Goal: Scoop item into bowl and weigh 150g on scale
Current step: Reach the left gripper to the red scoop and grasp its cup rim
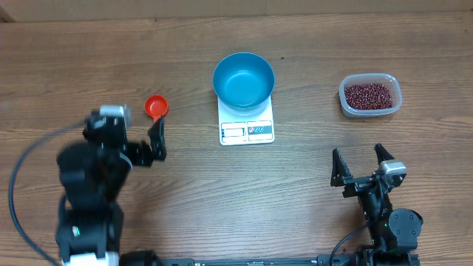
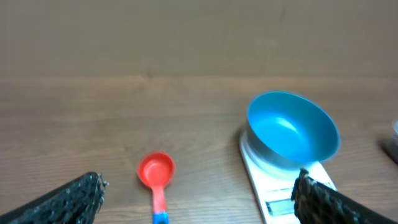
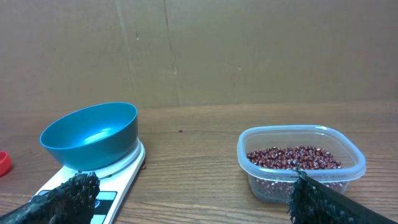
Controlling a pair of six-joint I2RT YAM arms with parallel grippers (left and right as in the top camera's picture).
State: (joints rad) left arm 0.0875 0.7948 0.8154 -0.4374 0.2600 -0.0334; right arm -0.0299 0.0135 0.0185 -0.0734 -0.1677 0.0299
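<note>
left gripper [image 2: 199,190] and right gripper [image 1: 358,155] both hang with jaws wide apart and empty (red scoop [image 1: 156,107] lies untouched, mid-left of the overhead frame), beans [image 1: 368,94] all in the tub [image 1: 396,104] at upper right, so a tilted carry to the bowl [image 1: 244,80] on the scale [image 1: 247,131] may spill them.

A wood-grain surface [image 1: 295,192] in mid brown fills the overhead view, its grain running left to right. Behind its far edge stands a plain tan board [image 3: 261,50], like cardboard, with a vertical seam and a few small dark specks. The light is even and soft, casting only faint shadows.
</note>
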